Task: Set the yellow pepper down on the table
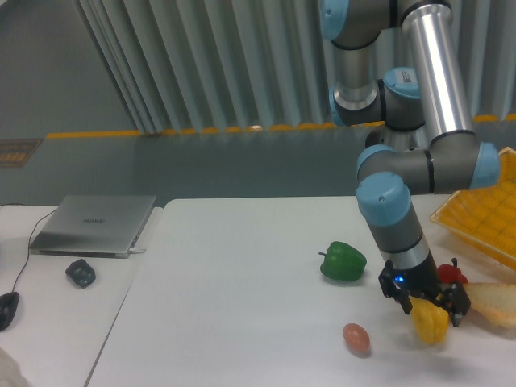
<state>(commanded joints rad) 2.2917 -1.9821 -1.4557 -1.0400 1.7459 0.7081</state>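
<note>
Between pinkish egg-like object and red pepper, end effector releasing yellow pepper.

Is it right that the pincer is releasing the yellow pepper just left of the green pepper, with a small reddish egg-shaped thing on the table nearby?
Not quite. The camera view shows the pincer releasing the yellow pepper to the right of the green pepper, not left. The small reddish egg-shaped thing does lie on the table nearby.

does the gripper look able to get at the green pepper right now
Probably not yet: the gripper is still releasing the yellow pepper. The green pepper sits close by with bare table around it, so the path looks free once it lets go.
</note>
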